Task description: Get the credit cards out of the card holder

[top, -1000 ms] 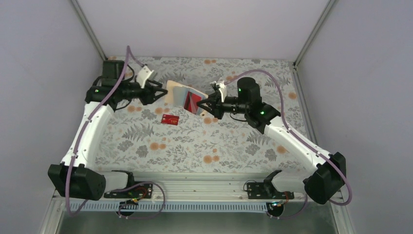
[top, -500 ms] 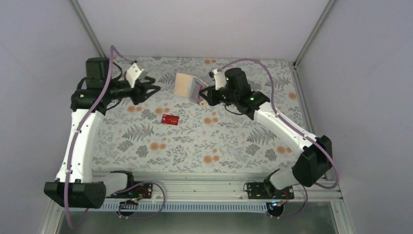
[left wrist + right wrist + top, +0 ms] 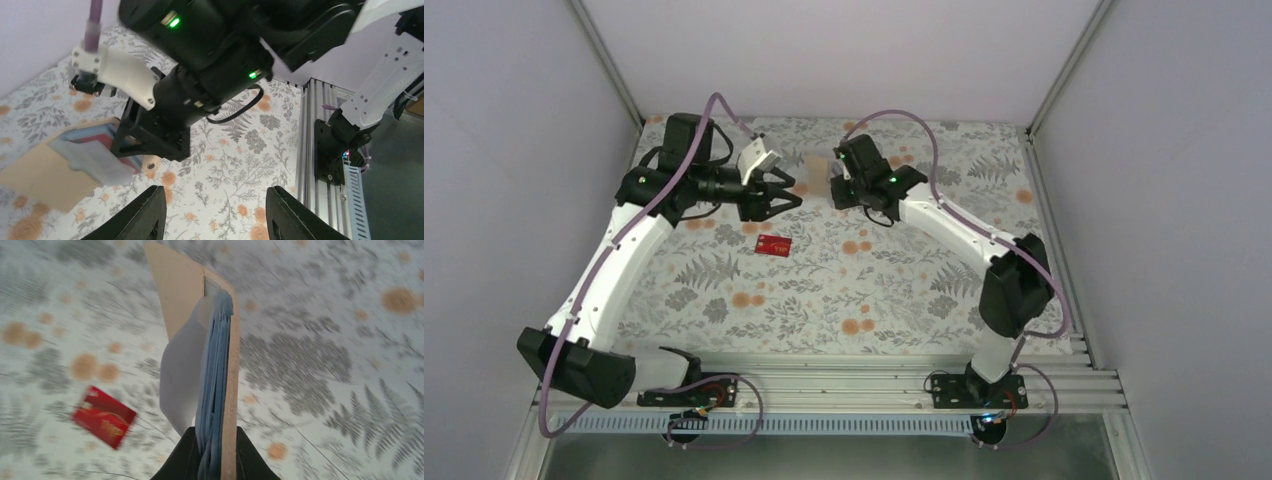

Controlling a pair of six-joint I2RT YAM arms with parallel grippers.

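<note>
The card holder (image 3: 816,170) is tan outside and blue-grey inside. My right gripper (image 3: 832,188) is shut on its lower edge and holds it above the table at the back middle. The right wrist view shows the holder (image 3: 220,365) edge-on between my gripper (image 3: 212,460). In the left wrist view the holder (image 3: 55,167) shows a red card edge (image 3: 102,141) inside. My left gripper (image 3: 790,197) is open and empty just left of the holder, also seen in its own view (image 3: 215,220). One red credit card (image 3: 773,245) lies flat on the table, also in the right wrist view (image 3: 103,416). The black card is hidden.
The floral tablecloth (image 3: 864,290) covers the table. Grey walls close the back and sides. A metal rail (image 3: 844,385) with both arm bases runs along the near edge.
My right gripper has carried the card holder toward the back. My left gripper drew back left, then came right, close to the holder. The red card on the table has not moved.
</note>
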